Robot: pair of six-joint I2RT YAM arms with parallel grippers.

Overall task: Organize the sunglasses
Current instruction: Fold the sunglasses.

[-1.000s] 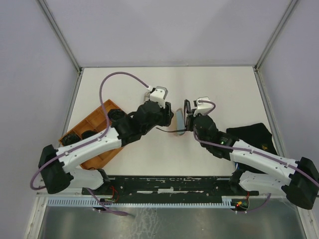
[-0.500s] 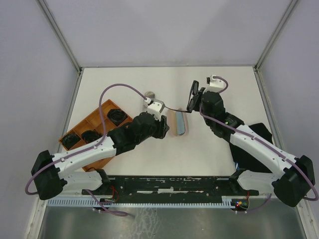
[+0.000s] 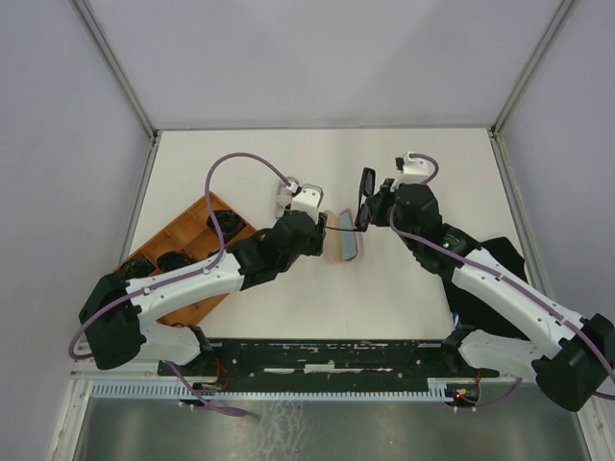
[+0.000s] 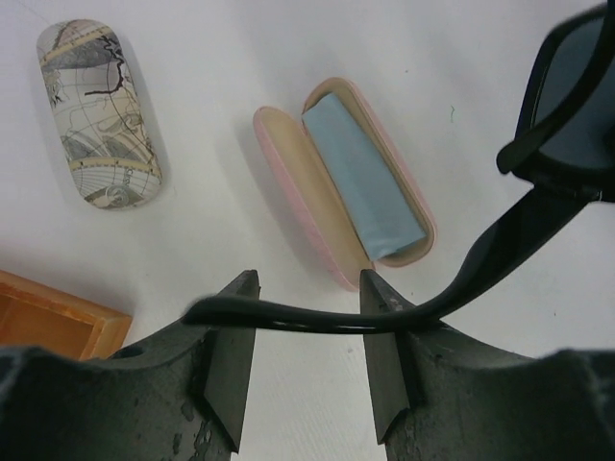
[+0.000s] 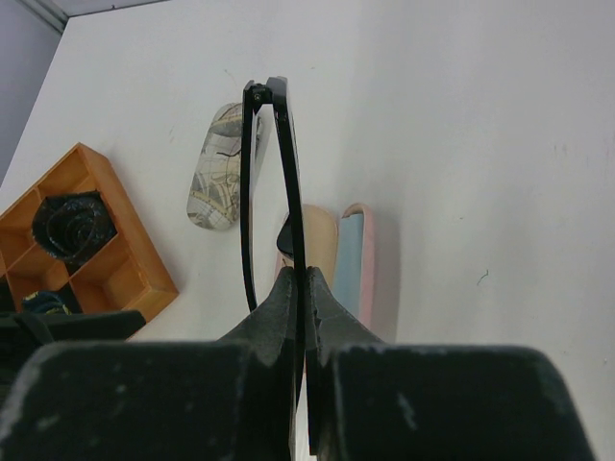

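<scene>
Right fingers (image 5: 277, 312) are pressed together on the frame of the black sunglasses (image 5: 288, 168), which they hold in the air, edge-on and upright, over the middle of the table (image 3: 288, 158). One slim arm of this pair is unfolded and reaches toward the left side, where it lies across the gap of the left fingers (image 4: 229, 355). These fingers stand apart, one on each side, and are not clamped on it. If the arm touches their tips, I cannot tell.

Just below the held pair an open pink case (image 4: 288, 187) lies flat on the table, with a light-blue cloth (image 4: 363, 173) in one half. Near it, to the left and a little farther, lies a closed case with a map pattern (image 4: 96, 115); the two cases are apart, with a strip of white table between them.

At the left edge of the table sits an orange tray (image 3: 197, 213), turned at an angle, with other dark sunglasses (image 3: 227, 223) in its compartments. Its far corner is near the map case but does not touch it. At the right edge a black cloth (image 3: 495, 257) lies partly under the right arm.

From the cases to the far edge the white surface shows wide, and also between the pink case and the black cloth.
</scene>
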